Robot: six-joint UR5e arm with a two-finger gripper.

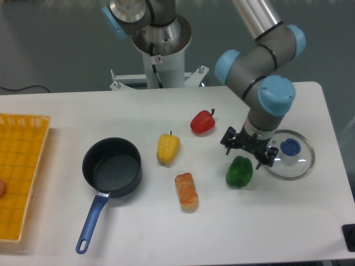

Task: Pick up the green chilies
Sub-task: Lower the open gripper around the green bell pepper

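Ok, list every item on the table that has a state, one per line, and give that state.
green chilies: lying on the table, not gripped
hand: just above the green chilies; open
pot: upright, lid off, nothing inside
glass lid: flat on the table, knob up
red pepper: on its side
yellow pepper: on its side

Arm bent over the table, gripper pointing down.
The gripper (244, 153) hangs from the wrist with its blue-capped joints stacked above; its black fingers (229, 145) are spread apart, holding nothing.
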